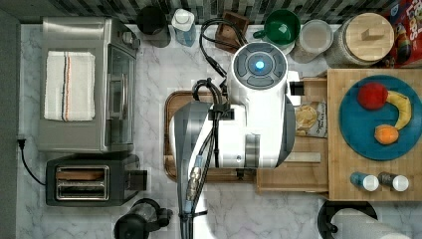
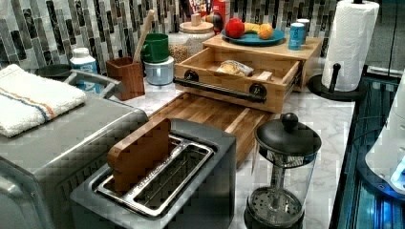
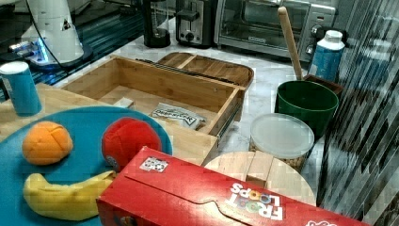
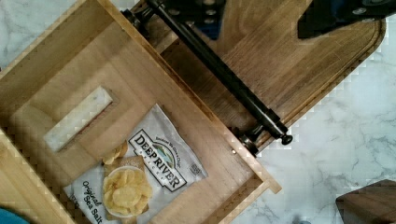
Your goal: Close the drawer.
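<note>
Pulled-out light bamboo drawer (image 2: 239,71), thin dark handle (image 2: 217,89), chip bag (image 4: 140,179) inside; hand part open.

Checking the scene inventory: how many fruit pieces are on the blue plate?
3, all on the blue plate atop the wooden stand. In the top view: red apple at the top left, yellow banana at the right, orange below. None looks hidden.
</note>
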Action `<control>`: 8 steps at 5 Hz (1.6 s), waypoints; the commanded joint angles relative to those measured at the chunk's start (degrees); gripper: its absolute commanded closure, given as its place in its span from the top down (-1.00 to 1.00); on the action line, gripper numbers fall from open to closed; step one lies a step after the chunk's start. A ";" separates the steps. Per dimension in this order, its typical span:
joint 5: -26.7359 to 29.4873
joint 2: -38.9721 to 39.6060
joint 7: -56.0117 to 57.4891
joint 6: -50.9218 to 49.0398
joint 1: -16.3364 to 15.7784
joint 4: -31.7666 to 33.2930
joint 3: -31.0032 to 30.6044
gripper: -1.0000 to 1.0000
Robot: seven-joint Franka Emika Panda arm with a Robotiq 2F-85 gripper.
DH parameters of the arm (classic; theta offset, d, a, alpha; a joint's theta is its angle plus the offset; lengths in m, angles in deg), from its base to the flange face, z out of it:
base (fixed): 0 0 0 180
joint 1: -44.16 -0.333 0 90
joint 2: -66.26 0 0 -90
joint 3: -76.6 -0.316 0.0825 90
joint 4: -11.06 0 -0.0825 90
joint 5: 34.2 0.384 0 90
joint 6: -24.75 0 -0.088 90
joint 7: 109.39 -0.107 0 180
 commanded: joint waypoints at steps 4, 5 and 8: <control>-3.69 -4.43 13.89 12.08 -3.83 12.45 -4.23 1.00; -4.74 -2.88 13.79 9.19 -4.74 11.29 -6.49 0.85; -11.37 -1.69 21.58 16.06 -4.93 17.40 -8.64 -1.00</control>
